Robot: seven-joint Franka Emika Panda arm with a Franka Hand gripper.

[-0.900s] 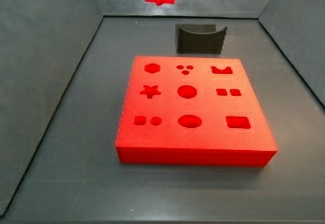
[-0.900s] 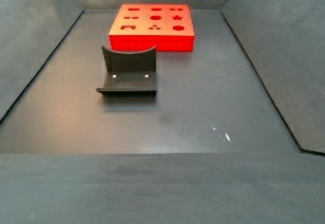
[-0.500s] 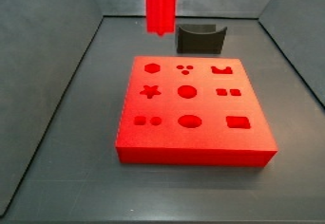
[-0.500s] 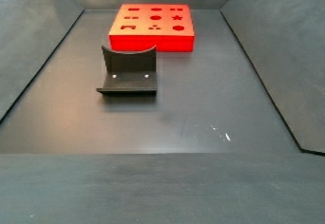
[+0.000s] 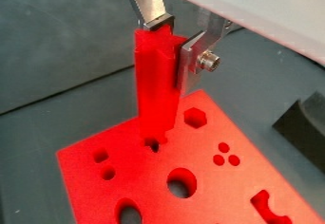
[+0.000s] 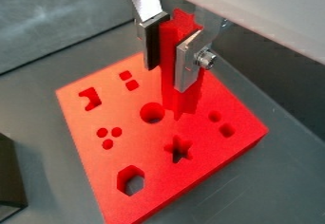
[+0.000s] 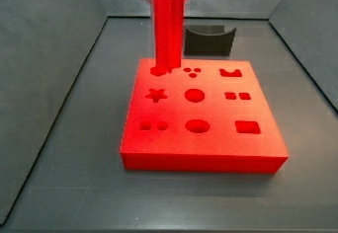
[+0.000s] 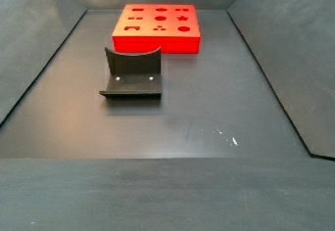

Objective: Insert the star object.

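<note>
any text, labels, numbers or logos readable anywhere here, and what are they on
None: no words, numbers, brands or signs can be read in any view.
The red block carries only cut-out shapes, no lettering.
The star object, the pincer shut on it above the block, and the fixture are unmarked.

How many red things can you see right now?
2. The peg, held upright by the gripper with jaws shut on it, hangs over the block; the block lies flat on the floor. None seems hidden.
</note>
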